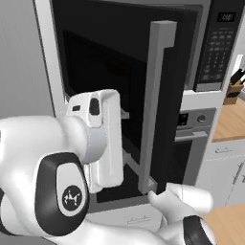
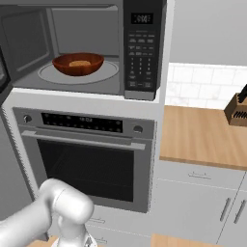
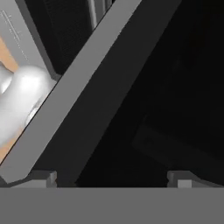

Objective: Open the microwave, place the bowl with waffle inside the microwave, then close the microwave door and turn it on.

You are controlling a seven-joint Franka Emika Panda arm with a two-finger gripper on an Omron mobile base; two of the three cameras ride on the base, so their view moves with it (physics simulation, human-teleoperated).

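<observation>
Hand view: the gripper (image 3: 113, 177) has its jaws spread wide, one tip at each lower corner, with nothing between them. Just ahead of the jaws lies the black glass of the microwave door (image 3: 166, 100), and the long silver handle (image 3: 78, 96) runs slantwise across it, closest to the left tip; whether that tip touches the bar cannot be told. In the left base view the door (image 1: 119, 62) stands swung open, its handle (image 1: 154, 110) upright beside the white forearm. Farther off, beyond the door, the right base view looks into the microwave (image 2: 144, 48): the bowl with waffle (image 2: 78, 63) sits on the round turntable (image 2: 103, 73) inside the lit cavity, well away from the jaws. Below it is the steel oven (image 2: 87, 159); a knife block (image 2: 237, 110) stands on the wooden counter (image 2: 202, 135) to the right.
</observation>
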